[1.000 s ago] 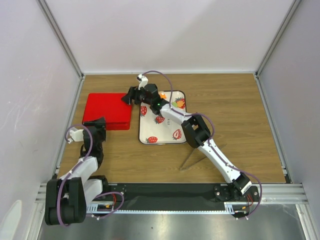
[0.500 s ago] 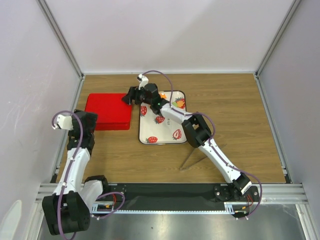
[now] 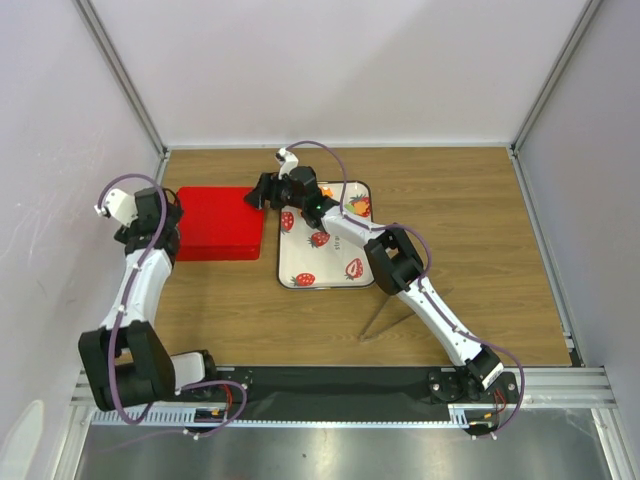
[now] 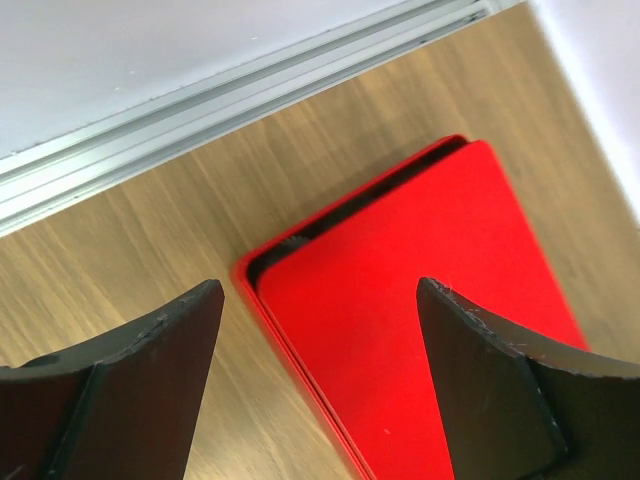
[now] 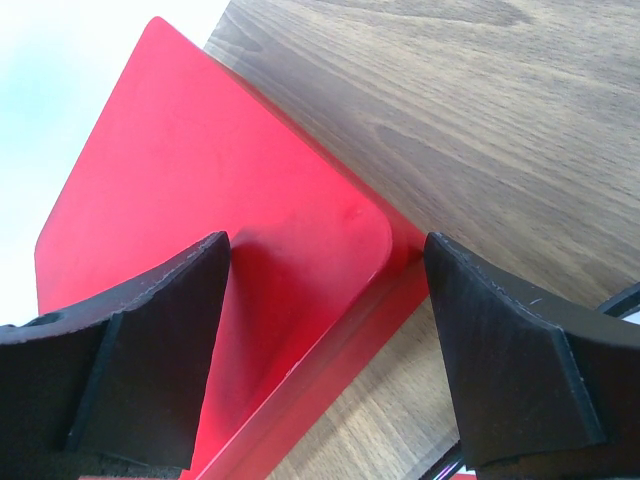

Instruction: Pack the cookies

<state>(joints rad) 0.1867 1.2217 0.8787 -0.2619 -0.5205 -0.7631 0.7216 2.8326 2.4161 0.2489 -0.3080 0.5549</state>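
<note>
A red box (image 3: 215, 222) with its red lid on lies on the table's left side. My left gripper (image 3: 172, 212) is open at the box's left edge; in the left wrist view (image 4: 320, 290) its jaws straddle a corner of the lid (image 4: 400, 330), with a dark gap along the rim. My right gripper (image 3: 258, 192) is open at the box's far right corner; in the right wrist view (image 5: 326, 240) its jaws straddle the lid's rounded corner (image 5: 230, 200). A few orange cookies (image 3: 358, 207) show on the strawberry-print plate (image 3: 305, 270), partly hidden by the right arm.
The right arm stretches across the plate from the near right. An aluminium rail (image 4: 200, 110) and the left wall run close behind the left gripper. Bare wooden table (image 3: 470, 240) lies to the right of the plate.
My left arm has swung up from the near left and away from me, bringing its gripper to the box's left edge. The right arm and the box have not moved.
</note>
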